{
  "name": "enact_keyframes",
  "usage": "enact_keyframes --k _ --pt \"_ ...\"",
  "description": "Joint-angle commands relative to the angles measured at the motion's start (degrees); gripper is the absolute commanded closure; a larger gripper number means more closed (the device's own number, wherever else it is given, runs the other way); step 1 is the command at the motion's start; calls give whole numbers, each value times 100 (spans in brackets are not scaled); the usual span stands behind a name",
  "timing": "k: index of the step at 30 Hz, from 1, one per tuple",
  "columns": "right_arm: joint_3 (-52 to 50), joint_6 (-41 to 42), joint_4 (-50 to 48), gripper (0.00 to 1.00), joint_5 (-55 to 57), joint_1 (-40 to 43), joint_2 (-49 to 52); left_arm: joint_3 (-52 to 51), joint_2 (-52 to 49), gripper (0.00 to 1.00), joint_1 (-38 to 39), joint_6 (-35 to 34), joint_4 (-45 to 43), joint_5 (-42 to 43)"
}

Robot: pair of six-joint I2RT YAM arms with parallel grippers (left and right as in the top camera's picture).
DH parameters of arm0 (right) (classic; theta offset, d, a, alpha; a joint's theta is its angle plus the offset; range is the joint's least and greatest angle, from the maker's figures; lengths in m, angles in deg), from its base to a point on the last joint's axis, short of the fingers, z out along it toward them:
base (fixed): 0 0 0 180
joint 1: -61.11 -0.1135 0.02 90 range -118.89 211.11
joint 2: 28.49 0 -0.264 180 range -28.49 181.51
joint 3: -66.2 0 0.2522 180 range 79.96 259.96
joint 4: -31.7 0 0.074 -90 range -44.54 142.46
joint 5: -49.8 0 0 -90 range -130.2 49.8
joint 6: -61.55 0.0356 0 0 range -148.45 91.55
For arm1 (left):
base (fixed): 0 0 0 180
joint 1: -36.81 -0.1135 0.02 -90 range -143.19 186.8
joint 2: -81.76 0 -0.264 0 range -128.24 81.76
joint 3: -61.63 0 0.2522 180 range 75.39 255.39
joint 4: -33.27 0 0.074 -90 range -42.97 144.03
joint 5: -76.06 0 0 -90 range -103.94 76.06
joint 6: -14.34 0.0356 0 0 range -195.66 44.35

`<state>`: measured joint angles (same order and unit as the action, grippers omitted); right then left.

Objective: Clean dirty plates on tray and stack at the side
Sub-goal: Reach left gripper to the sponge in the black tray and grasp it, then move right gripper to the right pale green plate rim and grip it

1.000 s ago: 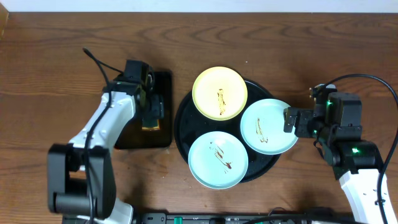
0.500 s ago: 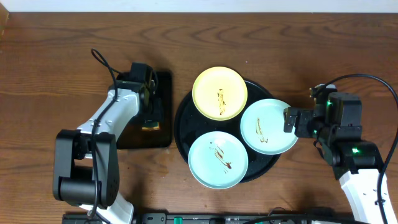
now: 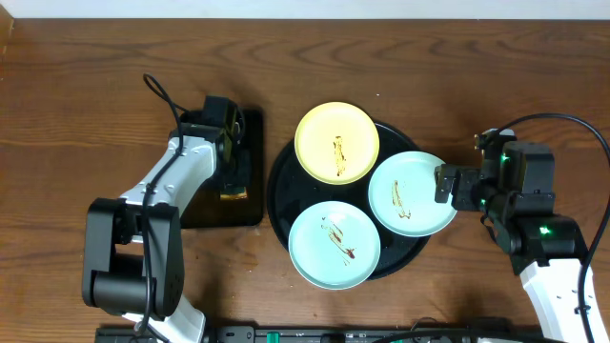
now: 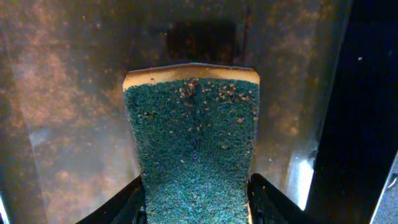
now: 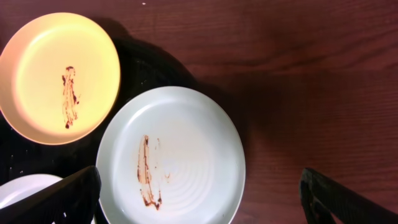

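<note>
Three plates, all on the round black tray (image 3: 278, 181) at the centre of the overhead view. Yellow plate (image 3: 336, 142) at the top, right blue plate (image 3: 412, 193) with its edge out past the rim, lower blue plate (image 3: 335, 244) at the bottom. A brown streak on each, so none cleaned yet by the look of it, and none stacked on the bare counter (image 3: 534, 76). Laid flat and face up, side by side with small gaps between the edges, every dirty face open to a wipe.

Left of the round tray, a smaller rectangular tray (image 3: 250, 205), apparently there to keep the sponge (image 4: 193, 143) off the wood. Left gripper (image 4: 196, 208) closing on that sponge, one finger against each long side. Green scouring face toward the wrist camera, yellow foam at the far end. Low within the small tray's outline, ready, it seems, for carrying across to the plates. Cannot tell whether quite clear of the tray floor.

Right gripper (image 5: 202, 196) released, fingers spread wide, grasping nothing, hovering toward the right of the overhead frame, just over the outer edge of the right blue plate. Probably placed there to steady or take that plate, the one nearest the bare stretch of counter meant for the stack.
</note>
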<state>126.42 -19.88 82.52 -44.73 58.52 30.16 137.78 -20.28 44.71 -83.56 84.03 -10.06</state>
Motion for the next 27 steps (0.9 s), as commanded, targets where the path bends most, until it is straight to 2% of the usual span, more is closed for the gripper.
enact_keyframes --k 1,7,9,10,14,27 --pt "116 61 7 1 -44 26 -24 33 -76 52 24 -37 -22 -57" --pt "116 61 7 1 -44 26 -24 -142 -79 58 24 -46 -114 -101" --pt "116 61 7 1 -44 26 -24 -214 -81 65 28 -162 -173 -240" --pt "116 61 7 1 -44 26 -24 -229 -83 73 28 -334 -177 -409" --pt "116 61 9 1 -44 26 -24 -229 -83 91 28 -374 -267 -444" --pt "116 59 74 1 -44 26 -24 -413 -407 92 28 -468 -481 -459"
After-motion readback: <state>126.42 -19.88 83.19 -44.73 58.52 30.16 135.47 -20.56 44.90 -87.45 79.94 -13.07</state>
